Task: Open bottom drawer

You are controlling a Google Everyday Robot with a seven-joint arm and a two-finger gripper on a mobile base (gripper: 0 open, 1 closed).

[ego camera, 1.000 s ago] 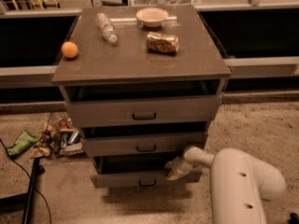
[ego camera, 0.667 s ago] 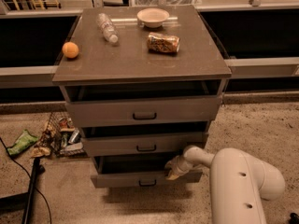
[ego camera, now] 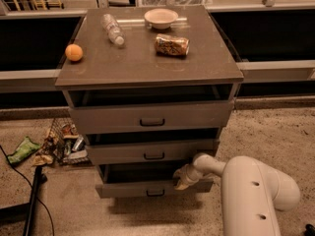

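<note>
Bottom drawer [ego camera: 123, 190] — stood partly out, had the gripper [ego camera: 183, 180] at its front's top edge, right of the handle [ego camera: 155, 192] — could not tell its grip.

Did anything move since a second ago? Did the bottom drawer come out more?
Nothing moved that I can see. The hand is in the same spot, at the top edge of the bottom drawer, just right of its handle. The drawer sticks out just as far as before. The orange, bottle and bowl on top stayed put too.
</note>
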